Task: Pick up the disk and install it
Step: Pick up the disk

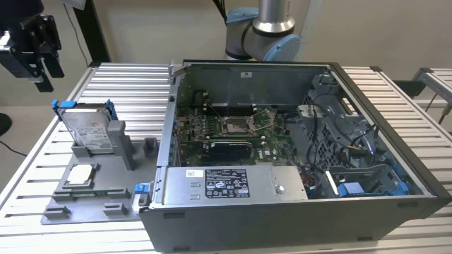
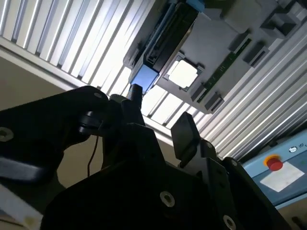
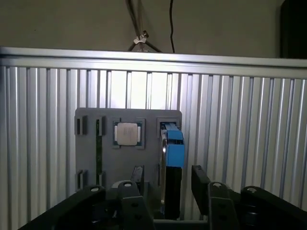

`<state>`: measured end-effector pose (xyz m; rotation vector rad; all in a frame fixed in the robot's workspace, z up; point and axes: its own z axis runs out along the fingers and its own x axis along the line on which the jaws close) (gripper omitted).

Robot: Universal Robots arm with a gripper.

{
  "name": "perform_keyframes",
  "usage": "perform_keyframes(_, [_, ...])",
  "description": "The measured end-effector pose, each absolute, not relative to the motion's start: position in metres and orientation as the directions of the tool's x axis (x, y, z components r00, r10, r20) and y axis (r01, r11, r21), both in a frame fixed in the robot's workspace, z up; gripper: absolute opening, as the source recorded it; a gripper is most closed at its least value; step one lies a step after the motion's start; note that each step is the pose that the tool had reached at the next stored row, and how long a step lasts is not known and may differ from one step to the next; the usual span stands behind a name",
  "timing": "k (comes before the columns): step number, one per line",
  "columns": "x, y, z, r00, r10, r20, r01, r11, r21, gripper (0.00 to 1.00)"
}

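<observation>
Exterior view, at its left: catching the tool (image 1: 50,78) raised clear of the ribbed surface (image 1: 127,79) with fingers spread wide, pinching nothing. Down below, well apart from it, spotting the disk (image 1: 88,129) upright in the grey fixture (image 1: 92,201), beside the open computer case (image 1: 282,227).

I'm counting one flat silver metal disk with blue rails (image 1: 88,127), one small square silver chip (image 1: 80,173) and one thin green circuit strip (image 3: 98,139), all sitting in one grey plastic fixture tray (image 1: 84,210). One open grey computer case (image 1: 282,227) is holding one long grey labelled box (image 1: 226,185). One black gripper (image 1: 51,79) is showing two jaws. One slatted metal desk (image 1: 134,79) is carrying everything.
</observation>
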<state>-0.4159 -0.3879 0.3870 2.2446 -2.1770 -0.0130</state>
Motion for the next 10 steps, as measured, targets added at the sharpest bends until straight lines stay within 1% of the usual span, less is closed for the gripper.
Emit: perform_keyframes(10, [-0.4159, -0.3878, 0.3859, 0.034, -0.999, 0.004, -0.999, -0.034, 0.016, 1.0])
